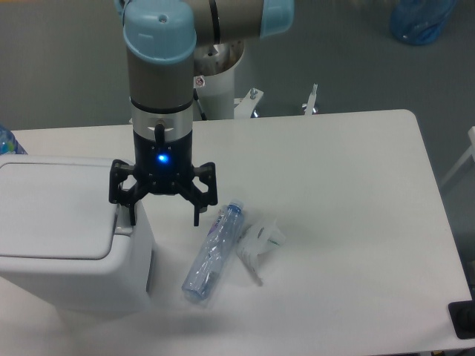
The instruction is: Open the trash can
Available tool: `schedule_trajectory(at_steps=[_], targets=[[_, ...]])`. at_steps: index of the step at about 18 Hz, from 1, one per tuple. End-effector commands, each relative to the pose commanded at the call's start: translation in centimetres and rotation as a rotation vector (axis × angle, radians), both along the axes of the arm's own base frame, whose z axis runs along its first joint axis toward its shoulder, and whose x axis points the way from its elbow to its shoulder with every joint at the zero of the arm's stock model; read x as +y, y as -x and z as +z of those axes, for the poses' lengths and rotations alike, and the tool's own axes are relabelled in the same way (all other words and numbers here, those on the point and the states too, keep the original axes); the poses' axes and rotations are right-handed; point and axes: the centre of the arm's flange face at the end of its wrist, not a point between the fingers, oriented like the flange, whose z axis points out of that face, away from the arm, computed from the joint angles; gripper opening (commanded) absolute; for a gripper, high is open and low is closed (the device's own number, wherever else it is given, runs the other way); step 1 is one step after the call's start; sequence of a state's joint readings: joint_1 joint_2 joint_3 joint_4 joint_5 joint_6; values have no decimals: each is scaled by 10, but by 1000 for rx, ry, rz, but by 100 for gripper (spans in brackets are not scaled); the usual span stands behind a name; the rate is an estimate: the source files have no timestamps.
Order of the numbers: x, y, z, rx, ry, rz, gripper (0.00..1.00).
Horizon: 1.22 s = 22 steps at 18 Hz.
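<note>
The trash can is a large white boxy bin at the left of the table, its flat lid shut. A grey strip, the push tab, shows at the lid's right edge. My gripper hangs over the bin's right edge with its fingers spread open and empty. The left fingertip is at the grey tab; I cannot tell if it touches. The right fingertip hangs over the table beside the bin.
A crushed clear plastic bottle lies on the white table right of the bin, with a crumpled white scrap beside it. A blue bag sits on the floor at the far right.
</note>
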<state>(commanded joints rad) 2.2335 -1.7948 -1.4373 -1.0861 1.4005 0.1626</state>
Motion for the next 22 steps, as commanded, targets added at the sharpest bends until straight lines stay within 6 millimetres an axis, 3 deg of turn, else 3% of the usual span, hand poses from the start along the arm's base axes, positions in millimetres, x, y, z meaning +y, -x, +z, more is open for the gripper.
schedule_trajectory(at_steps=[5,11,16,22], targets=[[1,1,6,7,-10,-2,100],[2,15,57,126,-53,-26,100],[-30,56,59,318,143,-180,100],[-76,101,55,324,291,-322,100]])
